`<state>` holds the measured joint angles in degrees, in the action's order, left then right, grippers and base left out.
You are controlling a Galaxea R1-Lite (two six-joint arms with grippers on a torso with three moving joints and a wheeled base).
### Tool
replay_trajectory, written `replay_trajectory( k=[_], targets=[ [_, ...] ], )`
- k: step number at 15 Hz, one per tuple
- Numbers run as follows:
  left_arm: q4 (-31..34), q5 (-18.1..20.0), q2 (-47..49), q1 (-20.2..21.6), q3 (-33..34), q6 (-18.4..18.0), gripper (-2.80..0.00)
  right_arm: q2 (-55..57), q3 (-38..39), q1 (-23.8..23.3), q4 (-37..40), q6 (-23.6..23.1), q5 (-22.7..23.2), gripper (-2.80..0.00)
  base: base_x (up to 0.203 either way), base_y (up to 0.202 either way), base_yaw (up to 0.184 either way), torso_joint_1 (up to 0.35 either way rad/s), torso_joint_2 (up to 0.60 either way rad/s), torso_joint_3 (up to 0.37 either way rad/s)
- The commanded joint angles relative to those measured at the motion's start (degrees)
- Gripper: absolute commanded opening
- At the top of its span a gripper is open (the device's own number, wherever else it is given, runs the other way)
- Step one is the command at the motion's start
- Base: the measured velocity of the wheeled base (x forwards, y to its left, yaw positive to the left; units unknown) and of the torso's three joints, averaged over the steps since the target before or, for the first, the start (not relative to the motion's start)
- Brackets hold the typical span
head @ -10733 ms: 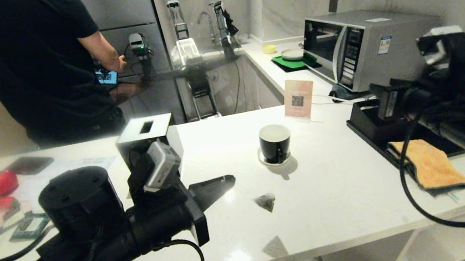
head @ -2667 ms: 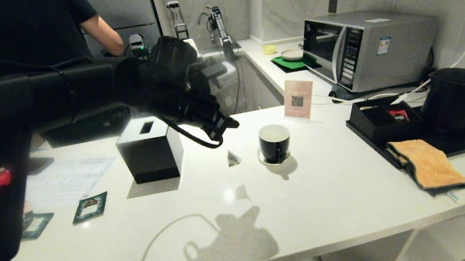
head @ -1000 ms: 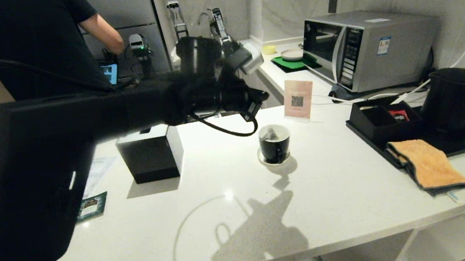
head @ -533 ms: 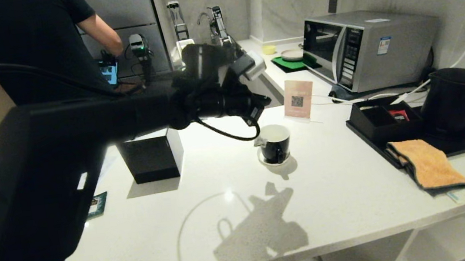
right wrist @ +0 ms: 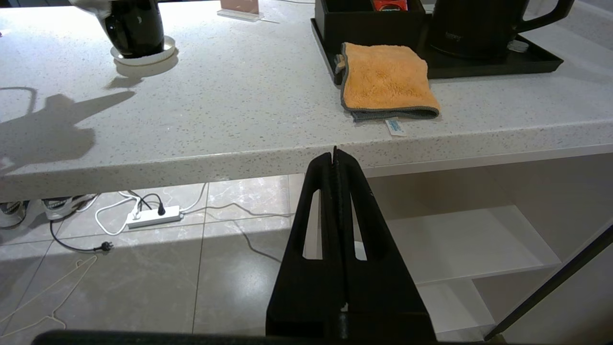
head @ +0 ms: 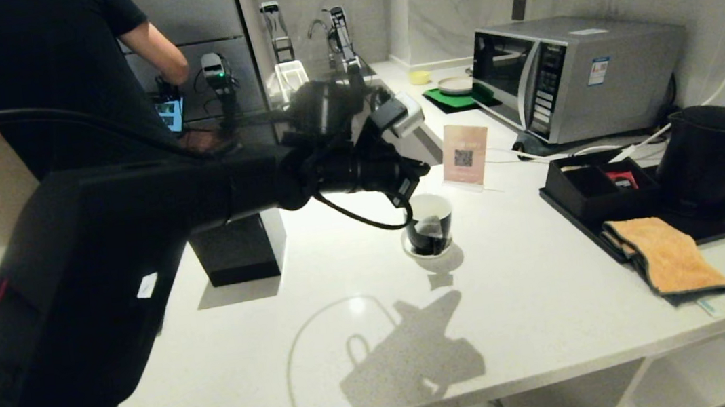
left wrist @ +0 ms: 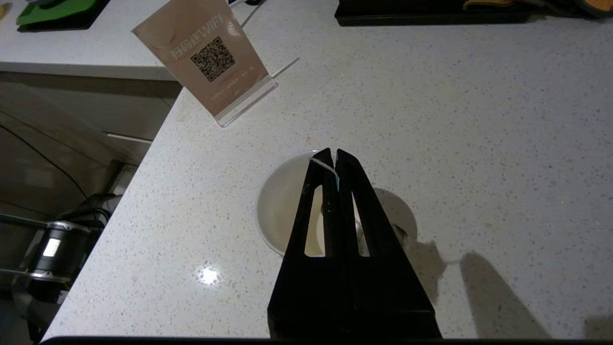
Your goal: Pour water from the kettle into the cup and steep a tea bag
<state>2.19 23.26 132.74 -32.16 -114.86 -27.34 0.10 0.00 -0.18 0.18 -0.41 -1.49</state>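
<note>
- The tea bag hangs at the front of the cup, light and limp; we judge its string the only hold.
- The left tool is pinched closed on that string over the cup.
- The right tool sits closed below the tabletop edge.

Dim room, bright overhead glare on the counter, which carries a hard arm shadow; near arm blurred.

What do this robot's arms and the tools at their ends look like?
The left arm is thick, matte black and boxy, with black cables looping along it and a small grey-white camera block near the wrist. Each tool, left tool and right tool, is a black pair of long tapering fingers with slot-shaped cutouts.
</note>
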Motion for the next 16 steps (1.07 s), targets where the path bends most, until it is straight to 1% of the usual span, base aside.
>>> replay_trajectory(
  k=[1,7,11,16],
  targets=[
    [0.0,0.1,0.0,0.0,0.0,-0.2,-2.8,0.0,0.0,0.0,0.0,0.0,0.0,-2.8,0.0,0.0,0.0,0.0,0.0,0.0],
    [-1.2,0.1,-1.3,0.5,0.0,-0.1,-2.8,0.0,0.0,0.0,0.0,0.0,0.0,-2.8,0.0,0.0,0.0,0.0,0.0,0.0],
    [-4.1,0.1,-1.6,0.6,0.0,-0.1,-2.8,0.0,0.0,0.0,0.0,0.0,0.0,-2.8,0.0,0.0,0.0,0.0,0.0,0.0],
    [-4.6,0.1,-0.9,0.6,0.0,-0.3,-2.8,0.0,0.0,0.0,0.0,0.0,0.0,-2.8,0.0,0.0,0.0,0.0,0.0,0.0]
  ],
)
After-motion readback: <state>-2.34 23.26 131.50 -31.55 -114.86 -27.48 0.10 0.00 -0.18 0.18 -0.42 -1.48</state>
